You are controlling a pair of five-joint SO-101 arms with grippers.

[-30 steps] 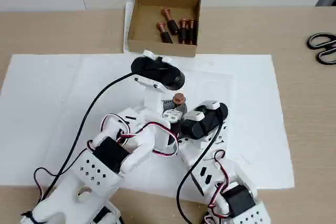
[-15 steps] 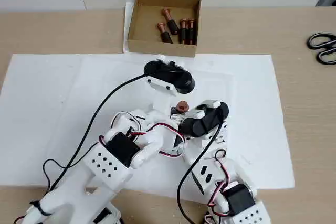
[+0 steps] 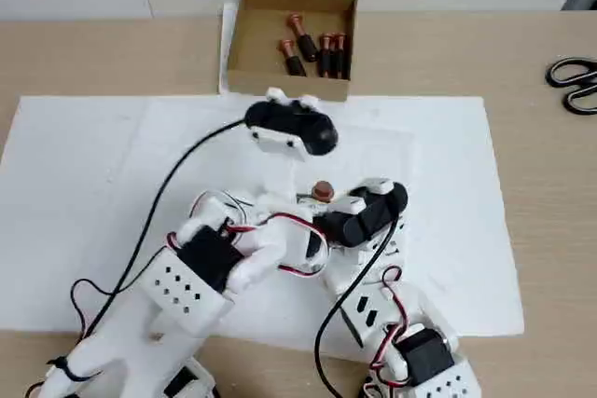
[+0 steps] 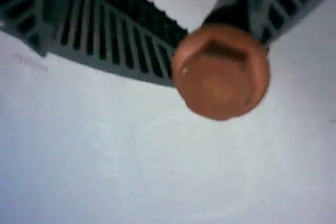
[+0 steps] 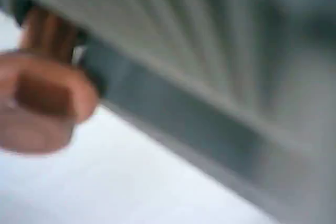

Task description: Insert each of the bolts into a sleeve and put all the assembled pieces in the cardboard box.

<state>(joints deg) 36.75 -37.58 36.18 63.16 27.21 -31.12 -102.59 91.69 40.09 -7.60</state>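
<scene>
The copper bolt (image 3: 322,191) stands head up near the middle of the frame, over the white paper (image 3: 84,165), between the two arms. The left gripper (image 4: 215,22) has its fingers (image 4: 105,35) apart around it, just under the head. The right gripper (image 3: 338,204) sits right beside the bolt; I cannot tell if it grips anything. Four done pieces (image 3: 317,51) lie in the cardboard box (image 3: 244,44) at the top of the counter (image 3: 93,53).

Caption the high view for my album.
Two arms meet at a bolt above the paper; finished pieces lie in the box.
</scene>
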